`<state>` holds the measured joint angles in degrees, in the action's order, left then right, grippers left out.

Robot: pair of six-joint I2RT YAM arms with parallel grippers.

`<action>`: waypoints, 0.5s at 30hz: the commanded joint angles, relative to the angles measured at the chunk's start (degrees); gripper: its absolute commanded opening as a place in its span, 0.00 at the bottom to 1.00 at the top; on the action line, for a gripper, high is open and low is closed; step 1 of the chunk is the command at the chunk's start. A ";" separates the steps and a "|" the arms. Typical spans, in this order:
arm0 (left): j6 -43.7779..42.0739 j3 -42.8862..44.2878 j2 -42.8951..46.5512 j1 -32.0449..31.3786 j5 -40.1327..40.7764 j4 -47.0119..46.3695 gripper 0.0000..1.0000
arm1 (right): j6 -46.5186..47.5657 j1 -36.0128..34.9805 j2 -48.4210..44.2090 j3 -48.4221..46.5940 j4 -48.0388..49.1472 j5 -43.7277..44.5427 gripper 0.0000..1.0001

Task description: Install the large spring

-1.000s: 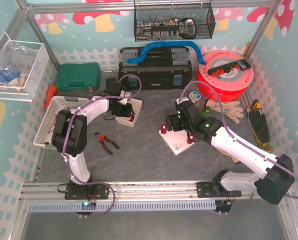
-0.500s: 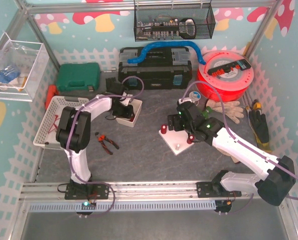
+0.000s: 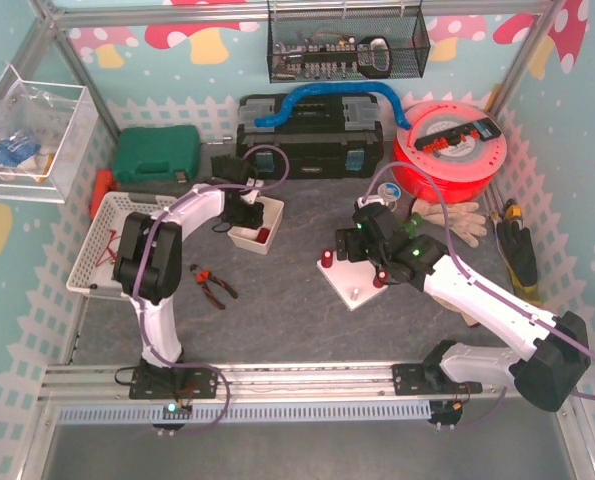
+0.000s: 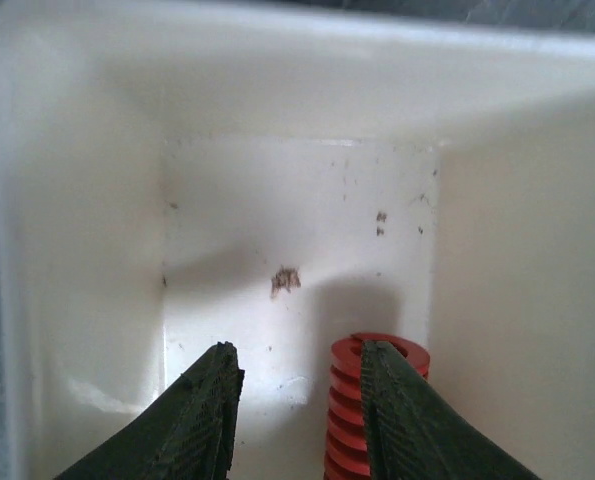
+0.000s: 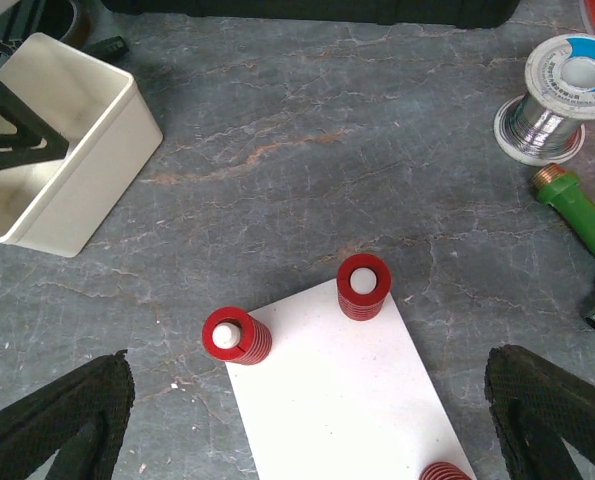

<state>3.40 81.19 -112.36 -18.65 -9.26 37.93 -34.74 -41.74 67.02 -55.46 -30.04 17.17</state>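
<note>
The left gripper (image 4: pixel 302 358) was down inside the white bin (image 4: pixel 77 250), which sat on the bench toward the far edge, left of centre. Its fingers were parted and held nothing. The large red spring (image 4: pixel 345 430) lay on its side on the bin floor near the bin's right wall. It was close against the inner side of the right finger (image 4: pixel 402 410); whether they touched could not be told.

The right gripper (image 5: pixel 307 385) hovered with its fingers spread wide and empty over the far end of the white base plate (image 5: pixel 327 400), near the middle of the bench. Two red springs (image 5: pixel 237 337) (image 5: pixel 363 286) sat on pegs at the plate's far corners, and a third (image 5: pixel 445 472) showed at its right edge. A wire spool (image 5: pixel 567 95) and a green hose fitting (image 5: pixel 577 215) lay toward the right edge. Red-handled pliers (image 3: pixel 214 285) lay toward the left edge.
</note>
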 commanded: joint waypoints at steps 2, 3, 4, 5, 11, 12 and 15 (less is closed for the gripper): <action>0.12 3.29 1.18 -0.05 0.88 0.72 0.39 | -1.16 -0.19 -0.30 0.49 -0.75 1.02 0.95; 0.79 3.20 1.78 0.01 0.10 0.78 0.39 | -1.14 -0.19 -0.28 0.57 -0.78 1.05 0.95; 1.34 2.86 2.36 -0.02 -0.90 0.80 0.40 | -1.18 -0.19 -0.23 0.66 -0.80 1.02 0.95; 1.75 2.32 2.97 -0.07 -1.61 0.77 0.40 | -1.33 -0.19 -0.32 0.66 -0.81 0.96 0.95; 1.73 -1.39 4.05 -0.81 -2.56 0.79 0.39 | -1.42 -0.17 -0.29 0.76 -0.72 1.27 0.95; 1.70 -1.75 3.88 -0.80 -2.82 0.75 0.39 | -1.32 -0.19 -0.17 0.67 -0.72 1.37 0.95; 1.70 -2.37 3.66 -0.90 -3.88 0.75 0.39 | -0.71 -0.19 0.22 0.23 -0.72 1.51 0.95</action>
<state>4.51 80.27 -109.40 -19.27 -11.00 37.91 -35.42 -41.74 67.05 -55.46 -30.04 17.21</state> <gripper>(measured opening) 0.391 0.952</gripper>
